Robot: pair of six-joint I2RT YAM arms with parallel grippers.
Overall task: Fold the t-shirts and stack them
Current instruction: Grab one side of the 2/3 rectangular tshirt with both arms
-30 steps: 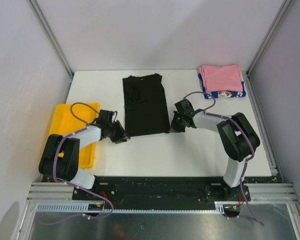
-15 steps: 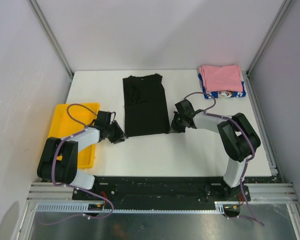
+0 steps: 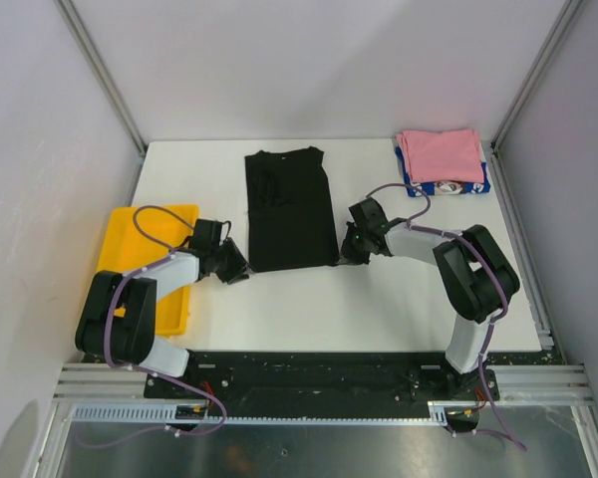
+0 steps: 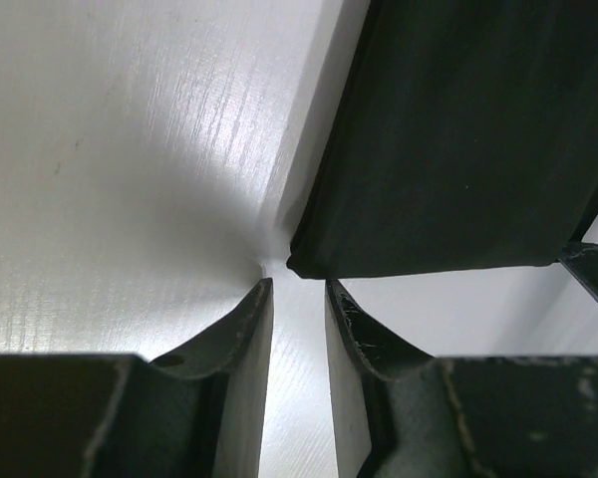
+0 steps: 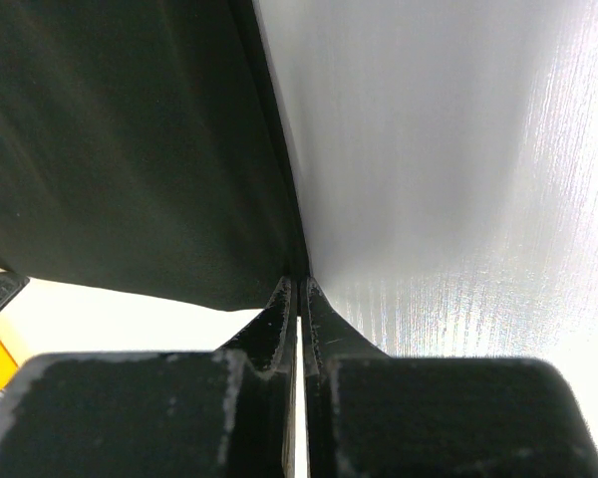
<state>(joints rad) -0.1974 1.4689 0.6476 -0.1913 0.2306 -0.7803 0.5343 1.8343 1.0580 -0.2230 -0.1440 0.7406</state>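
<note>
On the white table (image 3: 379, 309), three soft t-shirts (image 3: 279, 179): black one (image 3: 290, 224) flat, rectangular; pink one (image 3: 439, 154) atop blue-and-white one (image 3: 458, 188). Left gripper (image 4: 297, 289) parted, empty; right gripper (image 5: 299, 284) clenched.

Both arms reach low (elbows bent); left fingers (image 4: 234, 334) slightly apart, right fingers (image 5: 324, 329) pressed together.

White worktop (image 3: 399, 309), matt with a faint grain. In the wrist view, a soft glare patch lies on it just ahead of the left pincer (image 3: 236, 269). Pale grey wall panels (image 3: 309, 60) stand well beyond both pincers and out to either side. Aluminium posts (image 3: 102, 75) slant up at the back corners. Behind the right pincer (image 3: 347, 251) is a black base plate (image 3: 319, 370), then a slotted rail (image 3: 279, 413).
</note>
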